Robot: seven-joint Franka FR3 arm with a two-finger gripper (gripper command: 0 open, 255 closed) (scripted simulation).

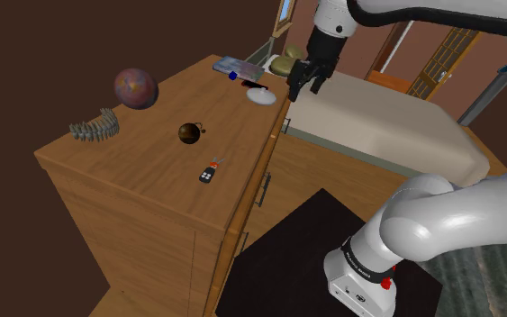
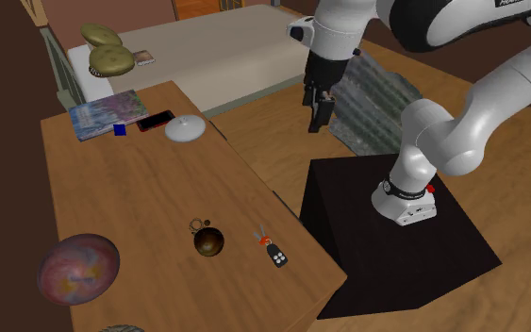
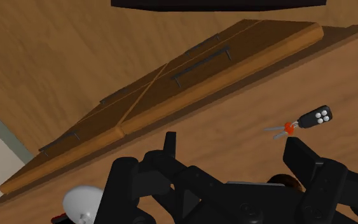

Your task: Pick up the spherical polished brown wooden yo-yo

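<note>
You'll find the yo-yo (image 1: 189, 133) near the middle of the wooden dresser (image 1: 134, 167) top. It is a dark brown, glossy ball, so it has no long axis. The only cue to its direction is a small loop of string lying against it on the side towards the white dome (image 1: 262, 95). In the second exterior view, the yo-yo (image 2: 208, 241) shows a soft highlight, and a black key fob (image 2: 274, 253) with a red tag lies just beside it, apart from it.

Your gripper (image 1: 305, 79) hangs off the dresser's front edge on the bed (image 1: 377, 126) side, well apart from the yo-yo. Its fingers (image 3: 169, 146) stand apart with nothing between them.

A purple-and-orange marbled ball (image 1: 135, 87) and a grey ribbed piece (image 1: 96, 126) sit towards the shoulder view's left. A flat book (image 2: 107, 115) lies at the end of the dresser by the dome.

In the wrist view, the hand's black body covers only the bottom of the frame. A dark reddish sliver between the fingers may be the yo-yo, but too little of it shows to be sure. The key fob (image 3: 315, 118) is clear there, and the dome (image 3: 82, 202) is cut off at the frame edge.
</note>
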